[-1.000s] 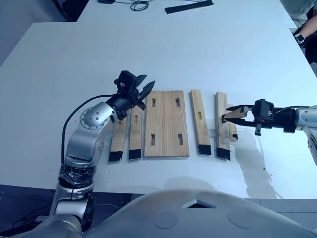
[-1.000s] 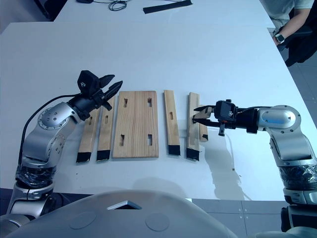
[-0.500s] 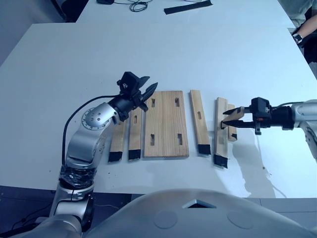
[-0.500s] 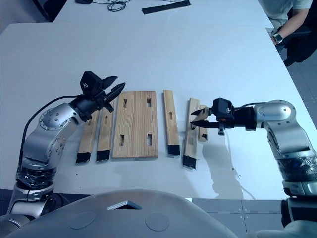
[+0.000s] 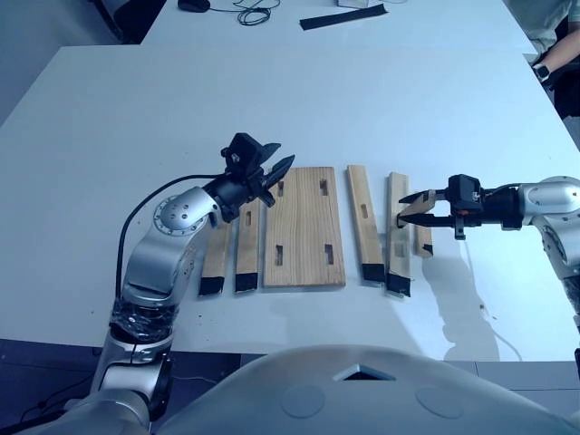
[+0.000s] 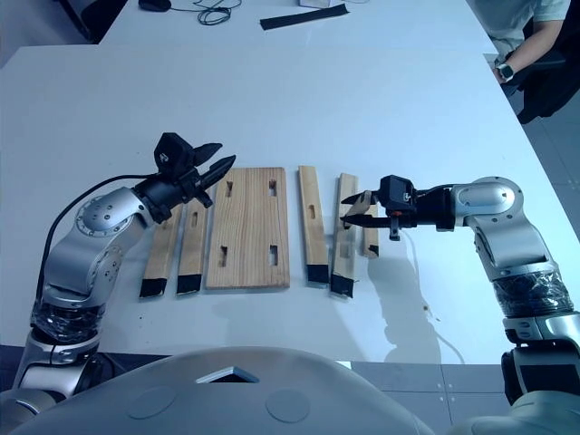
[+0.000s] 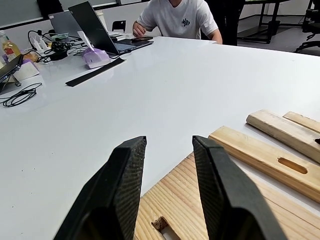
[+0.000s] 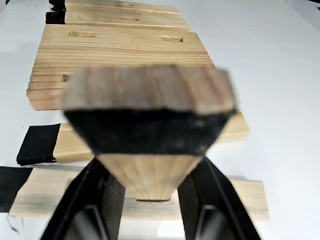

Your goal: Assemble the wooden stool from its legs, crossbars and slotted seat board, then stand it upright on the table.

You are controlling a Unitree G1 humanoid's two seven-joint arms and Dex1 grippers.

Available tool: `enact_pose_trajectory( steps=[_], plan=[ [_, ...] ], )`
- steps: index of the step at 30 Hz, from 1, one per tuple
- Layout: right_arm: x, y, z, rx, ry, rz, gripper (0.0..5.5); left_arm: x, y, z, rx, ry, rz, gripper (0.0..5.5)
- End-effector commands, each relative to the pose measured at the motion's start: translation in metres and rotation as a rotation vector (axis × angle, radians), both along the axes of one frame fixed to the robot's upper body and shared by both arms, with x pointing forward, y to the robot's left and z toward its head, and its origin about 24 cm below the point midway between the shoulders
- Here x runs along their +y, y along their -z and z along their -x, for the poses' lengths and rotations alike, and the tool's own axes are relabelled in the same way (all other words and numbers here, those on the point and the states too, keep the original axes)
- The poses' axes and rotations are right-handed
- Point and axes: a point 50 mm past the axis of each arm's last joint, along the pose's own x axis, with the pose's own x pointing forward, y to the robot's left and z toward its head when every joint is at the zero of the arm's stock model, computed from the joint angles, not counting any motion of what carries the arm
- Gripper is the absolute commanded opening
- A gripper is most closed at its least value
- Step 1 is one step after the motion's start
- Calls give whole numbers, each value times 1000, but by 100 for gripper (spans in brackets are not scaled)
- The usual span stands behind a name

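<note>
— While the stool is unbuilt, where do we find its parts?

— We place the flat rectangular pale-wood seat board with four slots (image 5: 304,225) at the middle of the white table (image 5: 109,127). It lies slots up, which we judge lets the legs be pressed in from above. Two long pale wooden left-hand legs with black-taped ends (image 5: 246,245) lie just beside it. Two matching right-hand legs (image 5: 364,222) lie on its other side, the outer one skewed.

— And what do we make of the grippers?

— We see the right gripper (image 5: 405,207) clamped on a short pale wooden bar with a black band (image 8: 150,92), just over the skewed leg. We take the bar for a crossbar, gripped near one end so the other is free to enter a leg's slot. Whether it is clear of the table we cannot tell. The left gripper (image 5: 272,169) hovers over the board's far left corner, fingers apart and touching nothing. We judge it is placed there to steady the board.
</note>
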Motion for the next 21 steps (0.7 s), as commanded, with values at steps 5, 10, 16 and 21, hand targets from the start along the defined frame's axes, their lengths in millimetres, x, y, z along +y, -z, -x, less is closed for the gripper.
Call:
enact_pose_trajectory(
  steps=[5,10,16,21],
  plan=[
    [2,30,4,163,102,16,130,-2,0,-4,2,22,-14,170],
    [-1,36,6,180,129,13,130,-2,-1,-5,-1,31,-17,170],
    [-3,43,10,188,141,12,130,-2,0,-4,-1,36,-21,170],
    [-3,53,3,149,240,13,176,-3,-2,-5,-4,39,-21,170]
  ],
)
